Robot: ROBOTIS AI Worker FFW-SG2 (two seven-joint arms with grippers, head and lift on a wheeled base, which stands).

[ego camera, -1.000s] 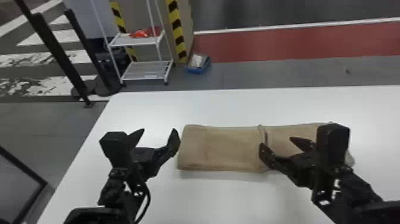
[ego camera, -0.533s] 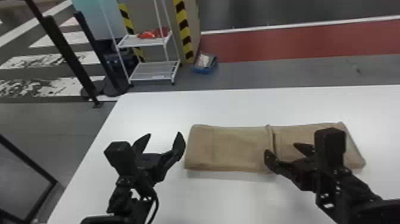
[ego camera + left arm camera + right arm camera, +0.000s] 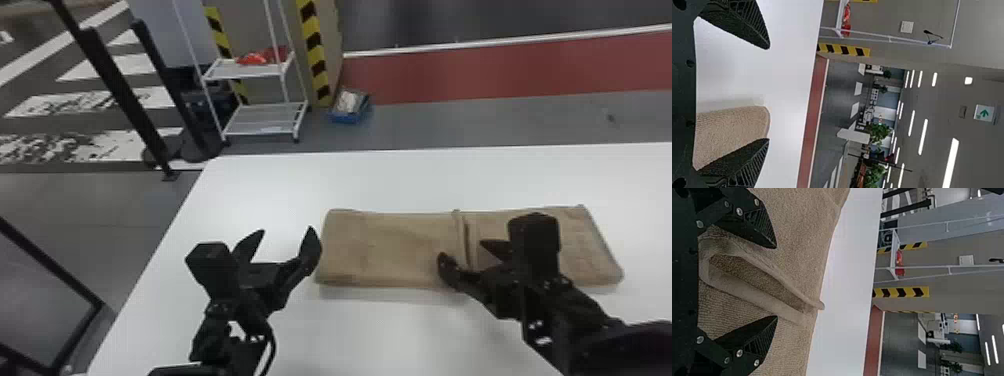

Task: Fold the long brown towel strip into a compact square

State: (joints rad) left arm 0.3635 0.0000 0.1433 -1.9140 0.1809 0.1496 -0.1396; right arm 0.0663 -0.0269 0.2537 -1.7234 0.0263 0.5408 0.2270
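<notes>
White rack (image 3: 240, 71) (red stuff (image 3: 252, 59) aboard) on grey floor (image 3: 450, 120).

The head view looks forward and down from above and behind the left tool (image 3: 285, 234) and right tool (image 3: 462, 250), taking in the tabletop (image 3: 380, 180) around them and the rack (image 3: 265, 117) far beyond. Each wrist view, turned on its side, looks out from close behind its own tool: the left past one end of the towel (image 3: 390, 245), the right over its middle. All three share tabletop, towel and rack.
</notes>
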